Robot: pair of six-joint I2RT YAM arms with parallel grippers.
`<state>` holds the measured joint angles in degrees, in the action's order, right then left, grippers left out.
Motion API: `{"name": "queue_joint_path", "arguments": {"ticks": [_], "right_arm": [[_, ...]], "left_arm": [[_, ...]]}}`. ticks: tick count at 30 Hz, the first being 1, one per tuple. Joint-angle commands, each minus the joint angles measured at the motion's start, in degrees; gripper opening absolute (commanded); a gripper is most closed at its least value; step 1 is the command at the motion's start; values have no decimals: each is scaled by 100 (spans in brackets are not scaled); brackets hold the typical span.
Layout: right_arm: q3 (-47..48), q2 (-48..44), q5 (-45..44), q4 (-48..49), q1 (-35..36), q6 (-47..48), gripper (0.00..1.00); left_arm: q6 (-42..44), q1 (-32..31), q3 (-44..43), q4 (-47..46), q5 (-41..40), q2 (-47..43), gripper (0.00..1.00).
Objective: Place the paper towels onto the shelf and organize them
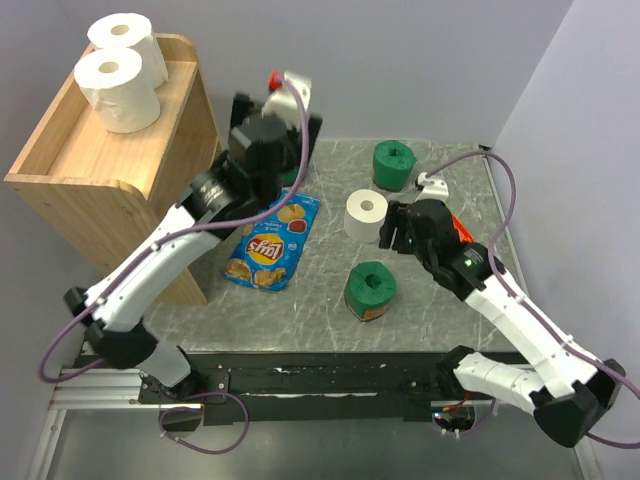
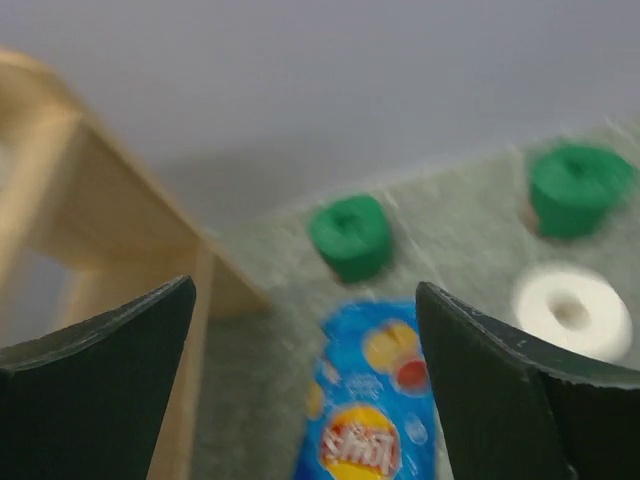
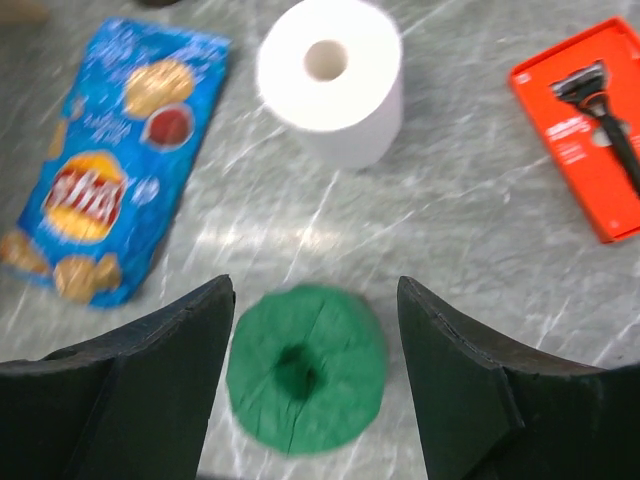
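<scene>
white paper towels (image 1: pixel 120 70), two, sit atop the wooden shelf (image 1: pixel 60 150); one white roll (image 1: pixel 366 213) and three green rolls (image 1: pixel 370 290) wait on the tabletop (image 1: pixel 320 320). left hand (image 2: pixel 305 283) and right hand (image 3: pixel 315 280) gape empty.

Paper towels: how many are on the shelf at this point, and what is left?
Done: two white rolls stand on the shelf top. In hand: nothing; the right gripper is open over a green roll, the left gripper open and empty. Left: that one, two other green rolls and a third white roll, all on the table.
</scene>
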<state>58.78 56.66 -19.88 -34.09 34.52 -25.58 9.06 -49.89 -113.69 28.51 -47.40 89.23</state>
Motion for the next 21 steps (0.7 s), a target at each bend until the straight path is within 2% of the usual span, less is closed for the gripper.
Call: {"name": "queue_joint_path", "arguments": {"ticks": [1, 2, 5, 10, 18, 21], "right_arm": [[423, 484, 54, 596, -411, 159, 73], [467, 590, 72, 631, -542, 176, 73], [686, 1047, 317, 719, -893, 203, 73], [1107, 1969, 1064, 807, -1369, 212, 74], [1723, 3271, 1399, 991, -1721, 299, 75], [2092, 3877, 1583, 782, -1852, 326, 74]], "left_arm": [[-1161, 41, 2176, -280, 2230, -1187, 99], [-1152, 41, 2541, -433, 2504, -1354, 97], [-1205, 32, 3606, -820, 3172, -1794, 96], [-1416, -73, 4669, -1181, 3535, -1988, 96], [-1407, -320, 4557, -1058, 3650, -1830, 96], [-1390, -381, 4601, -1076, 3510, -1891, 96]]}}
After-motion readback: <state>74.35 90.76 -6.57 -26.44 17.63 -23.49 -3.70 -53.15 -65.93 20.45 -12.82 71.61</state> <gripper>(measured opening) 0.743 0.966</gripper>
